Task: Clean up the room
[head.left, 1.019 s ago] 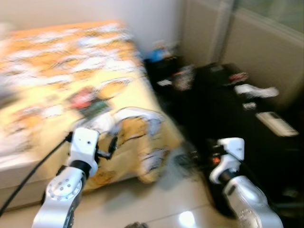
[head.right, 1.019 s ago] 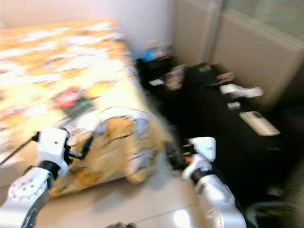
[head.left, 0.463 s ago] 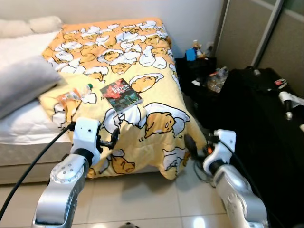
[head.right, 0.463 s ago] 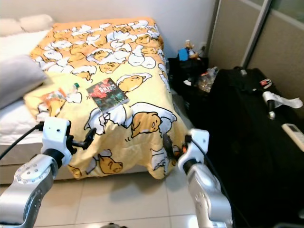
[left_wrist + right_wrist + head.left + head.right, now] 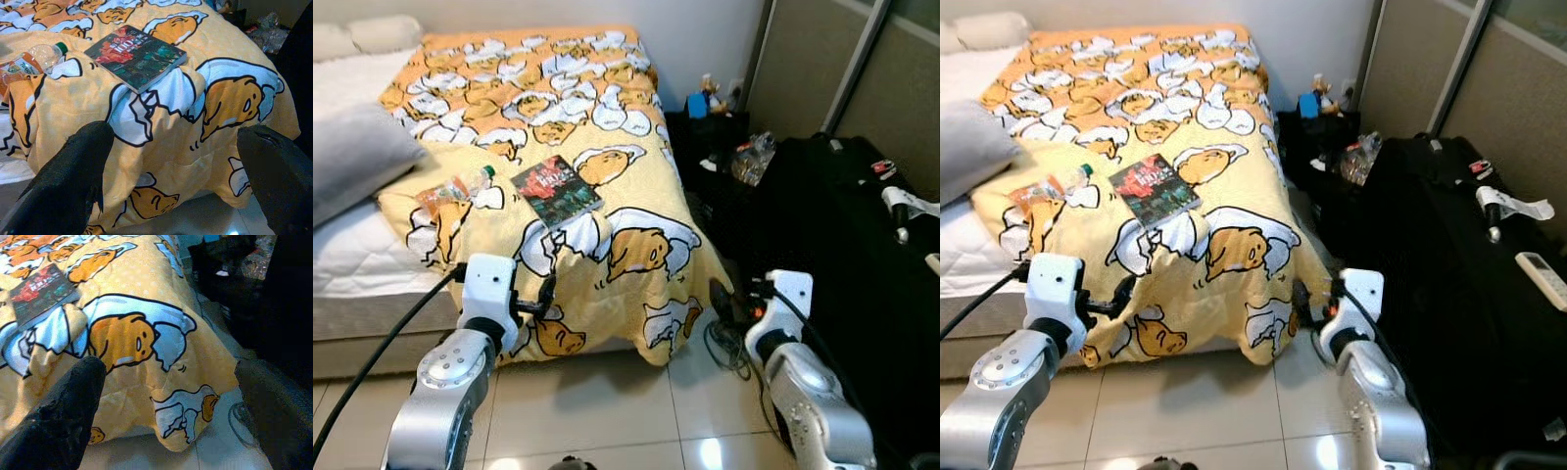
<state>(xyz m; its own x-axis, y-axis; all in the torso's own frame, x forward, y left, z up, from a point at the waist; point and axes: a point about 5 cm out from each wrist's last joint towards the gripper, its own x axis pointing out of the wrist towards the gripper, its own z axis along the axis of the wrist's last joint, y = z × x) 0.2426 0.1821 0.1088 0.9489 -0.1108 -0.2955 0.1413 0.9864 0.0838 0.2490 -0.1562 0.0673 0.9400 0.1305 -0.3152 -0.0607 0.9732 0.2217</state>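
From my head, I see a bed (image 5: 352, 264) under a yellow blanket (image 5: 607, 127). A book (image 5: 556, 189) lies on the blanket, with a plastic bottle (image 5: 460, 188) to its left. A dark bench (image 5: 842, 225) stands on the right.

My left wrist shows my left pincer (image 5: 171, 171) open and empty, near the blanket's edge.

My right wrist shows my right pincer (image 5: 171, 406) open and empty, above the blanket's near right corner.

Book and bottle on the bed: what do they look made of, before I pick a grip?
Book: seems a paperback with a glossy printed cover, lying flat with thin page edges showing. Bottle: looks like clear thin plastic with a green cap and orange label, see-through near the neck.
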